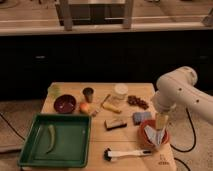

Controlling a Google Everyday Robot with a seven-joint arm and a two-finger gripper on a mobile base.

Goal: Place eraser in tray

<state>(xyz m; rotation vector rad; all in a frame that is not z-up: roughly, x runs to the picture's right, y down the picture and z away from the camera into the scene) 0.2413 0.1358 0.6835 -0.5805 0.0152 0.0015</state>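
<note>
The eraser (115, 123), a small block with a tan top over a dark base, lies on the wooden table (100, 145) near its middle. The green tray (30, 161) sits at the table's front left, with a long green vegetable (51, 138) inside. The eraser lies just right of the tray's far right corner, apart from it. My gripper (160, 131) hangs from the white arm (182, 92) at the right, pointing down over an orange-brown bowl (146, 138), well to the right of the eraser.
A blue-grey pad (141, 117) lies between the eraser and the gripper. A white-handled brush (127, 153) lies at the front edge. Behind are a dark red bowl (65, 104), a cup (88, 94), an orange fruit (85, 107), a white container (120, 90) and a yellow item (111, 106).
</note>
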